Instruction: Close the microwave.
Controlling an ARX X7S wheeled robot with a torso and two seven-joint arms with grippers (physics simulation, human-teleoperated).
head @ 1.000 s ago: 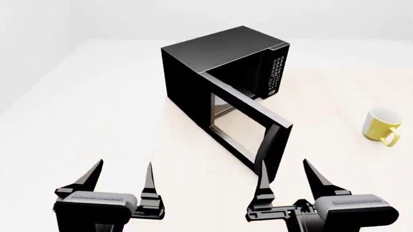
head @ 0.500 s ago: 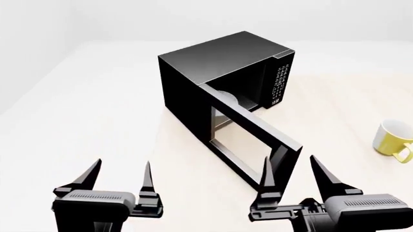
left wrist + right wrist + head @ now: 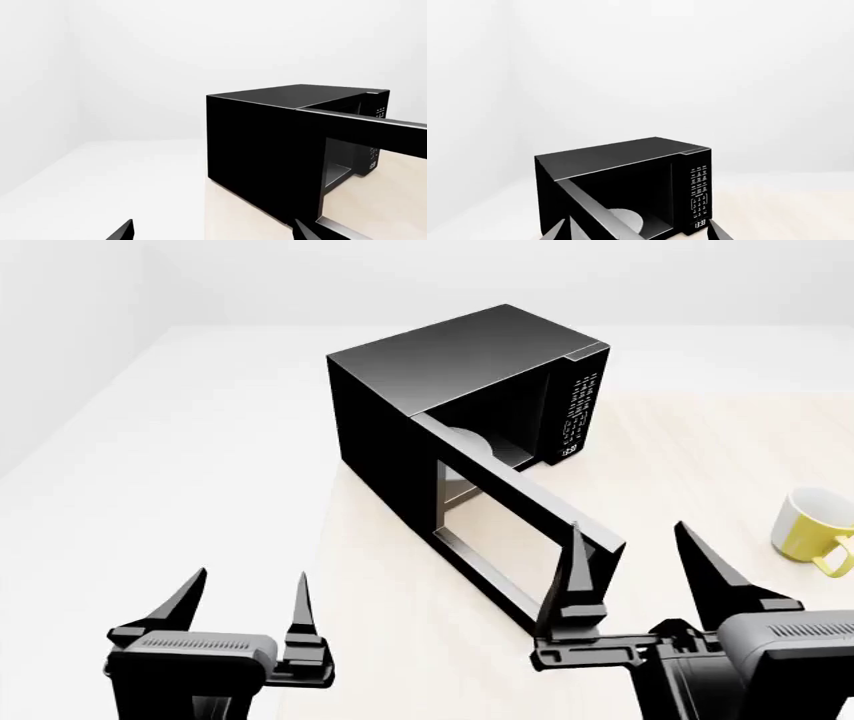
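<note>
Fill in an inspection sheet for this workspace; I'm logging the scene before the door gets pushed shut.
Surface: light tabletop, white to the left, pale wood tone under and right of the microwave.
Job's things: black microwave, its door swung wide open toward the robot; white turntable plate visible inside; keypad panel on its right side.
Clutter: one yellow mug, upright, right of the microwave and apart from it.
Hands: left hand open, empty; right hand open, empty, near the door's free edge.
Cables: nothing seen.
Surroundings: plain white walls.
</note>
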